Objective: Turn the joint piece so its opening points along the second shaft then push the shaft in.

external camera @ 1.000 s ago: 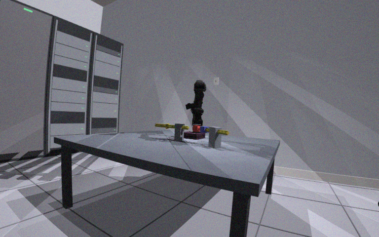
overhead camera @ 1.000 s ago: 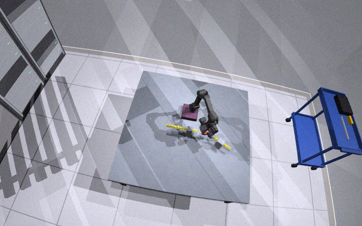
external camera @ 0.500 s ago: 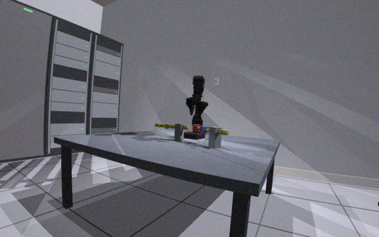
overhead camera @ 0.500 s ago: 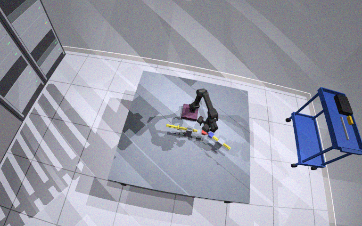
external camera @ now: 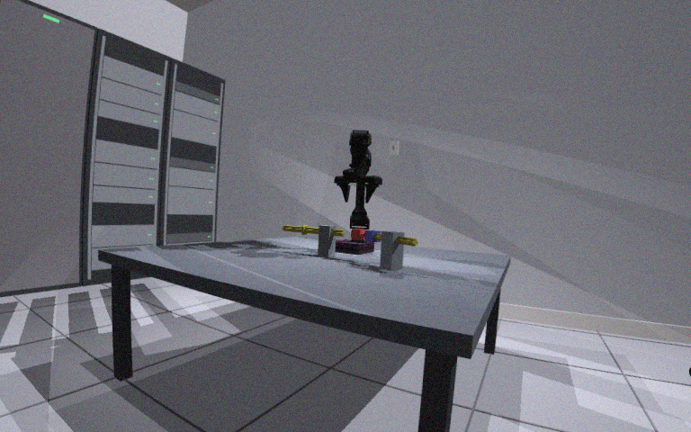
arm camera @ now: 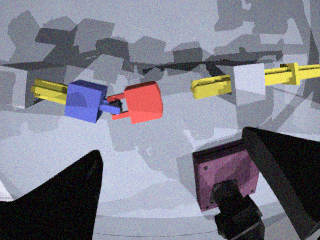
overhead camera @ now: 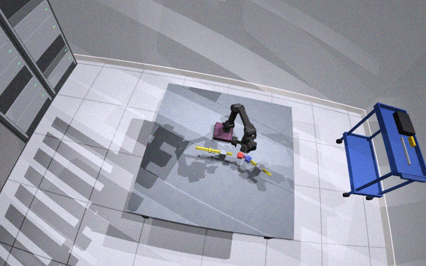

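Note:
The red joint piece (overhead camera: 240,155) (external camera: 358,234) (arm camera: 144,102) hangs on the blue hinge part (overhead camera: 247,158) (external camera: 372,236) (arm camera: 85,101) at the end of the first yellow shaft (overhead camera: 267,172) (external camera: 409,241) (arm camera: 50,91), held by a grey block (external camera: 391,252) (arm camera: 20,90). Its far face looks roughly along the second yellow shaft (overhead camera: 204,148) (external camera: 294,229) (arm camera: 212,86); the opening's inside is hidden. That shaft passes through its block (overhead camera: 223,153) (external camera: 327,241) (arm camera: 249,82), its tip apart from the red piece. My gripper (external camera: 357,201) (arm camera: 175,146) is open and empty, above the joint piece.
The collar (overhead camera: 209,150) (arm camera: 295,73) on the second shaft is beyond its block. The arm's purple base plate (overhead camera: 221,133) (external camera: 351,247) (arm camera: 205,175) stands on the table (overhead camera: 204,194) (external camera: 255,280) beside the shafts. A blue cart (overhead camera: 364,163) and server racks (overhead camera: 18,62) (external camera: 132,167) stand off the table.

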Motion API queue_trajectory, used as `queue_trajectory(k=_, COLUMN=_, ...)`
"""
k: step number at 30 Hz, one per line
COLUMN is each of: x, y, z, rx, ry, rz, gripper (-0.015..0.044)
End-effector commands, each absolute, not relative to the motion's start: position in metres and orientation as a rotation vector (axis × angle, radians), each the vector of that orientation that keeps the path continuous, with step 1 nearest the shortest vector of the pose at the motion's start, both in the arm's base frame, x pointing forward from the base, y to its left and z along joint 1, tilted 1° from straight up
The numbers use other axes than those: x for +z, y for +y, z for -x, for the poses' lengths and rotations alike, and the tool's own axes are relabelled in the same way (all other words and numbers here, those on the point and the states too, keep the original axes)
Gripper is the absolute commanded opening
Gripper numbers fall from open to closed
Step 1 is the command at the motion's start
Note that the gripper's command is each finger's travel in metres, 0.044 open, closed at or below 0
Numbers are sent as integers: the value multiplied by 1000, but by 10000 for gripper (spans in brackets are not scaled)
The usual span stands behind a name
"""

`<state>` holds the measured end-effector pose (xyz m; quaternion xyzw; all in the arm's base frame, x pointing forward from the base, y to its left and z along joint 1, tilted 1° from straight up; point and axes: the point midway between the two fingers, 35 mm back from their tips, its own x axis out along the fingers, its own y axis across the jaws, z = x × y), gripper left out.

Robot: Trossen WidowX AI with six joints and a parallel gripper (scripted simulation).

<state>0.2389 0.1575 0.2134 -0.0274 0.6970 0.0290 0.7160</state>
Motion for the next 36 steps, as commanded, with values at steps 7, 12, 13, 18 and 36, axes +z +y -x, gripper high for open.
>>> queue_trajectory(k=7, x=209, y=149, z=-242, rx=-17, ry=1574, rz=-85, gripper=440)
queue_trajectory(k=12, x=201, y=139, z=-245, rx=-110, ry=1608, rz=-244, gripper=440)
queue_trajectory(k=13, x=200, y=138, z=-246, rx=-129, ry=1614, rz=-276, gripper=440)
queue_trajectory(k=18, x=193, y=128, z=-248, rx=-224, ry=1641, rz=-437, gripper=440)
queue_trajectory(k=36, x=170, y=95, z=-255, rx=-574, ry=1685, rz=-1023, gripper=440)
